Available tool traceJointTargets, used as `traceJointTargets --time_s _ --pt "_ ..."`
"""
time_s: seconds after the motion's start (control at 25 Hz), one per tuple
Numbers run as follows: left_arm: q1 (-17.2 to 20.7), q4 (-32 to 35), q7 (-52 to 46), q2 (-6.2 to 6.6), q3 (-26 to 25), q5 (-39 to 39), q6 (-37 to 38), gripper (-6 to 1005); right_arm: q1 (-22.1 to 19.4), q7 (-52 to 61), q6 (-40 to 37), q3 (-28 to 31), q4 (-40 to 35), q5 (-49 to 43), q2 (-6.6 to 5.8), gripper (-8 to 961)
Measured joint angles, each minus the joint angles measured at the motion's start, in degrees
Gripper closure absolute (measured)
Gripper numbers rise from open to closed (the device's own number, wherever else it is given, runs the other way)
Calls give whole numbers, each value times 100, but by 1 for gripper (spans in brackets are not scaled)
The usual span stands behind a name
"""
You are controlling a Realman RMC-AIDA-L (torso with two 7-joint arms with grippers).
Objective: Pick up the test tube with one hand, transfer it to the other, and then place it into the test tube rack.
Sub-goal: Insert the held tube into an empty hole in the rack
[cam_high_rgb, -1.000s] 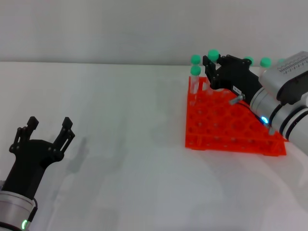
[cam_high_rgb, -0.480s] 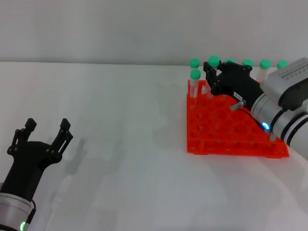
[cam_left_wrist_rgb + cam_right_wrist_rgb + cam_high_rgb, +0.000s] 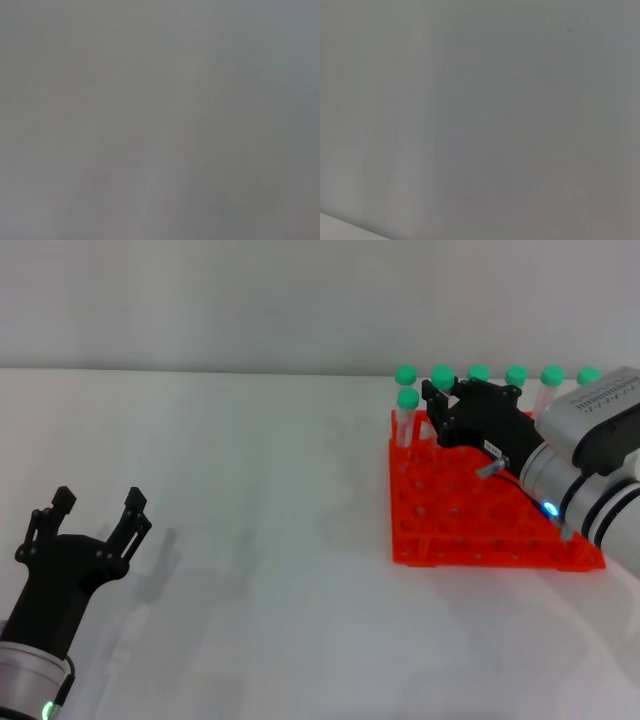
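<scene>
The orange-red test tube rack (image 3: 470, 515) stands on the white table at the right in the head view. My right gripper (image 3: 444, 398), black with a small white label, reaches over the rack's back row. It is shut on the test tube (image 3: 442, 376), whose green cap shows just above the fingers, level with the other caps; the clear body is mostly hidden by the fingers. My left gripper (image 3: 100, 502) is open and empty, low at the near left, far from the rack. Both wrist views show only blank grey.
Several other green-capped tubes stand in the rack: one at the back left corner (image 3: 404, 373), one just in front of it (image 3: 407, 398), and more along the back row (image 3: 515, 374). A grey wall rises behind the table.
My right gripper has moved down with the tube, so its cap has dropped level with the row of caps. The rack has shifted slightly right. The left gripper has barely moved.
</scene>
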Motion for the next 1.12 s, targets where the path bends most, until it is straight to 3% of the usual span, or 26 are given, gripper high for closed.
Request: traceJointTargets --time_s 0.6,0.84,1.12 --pt "-11 -2 0 0 -2 -5 113 118 -226 -44 -217 53 -80 -12 0 666" --pt "-4 -7 0 0 -10 -10 159 118 -326 -44 -383 29 -93 -13 0 447" --pt "-1 -8 0 4 -26 -12 159 118 -296 -45 -243 11 -105 -10 0 398"
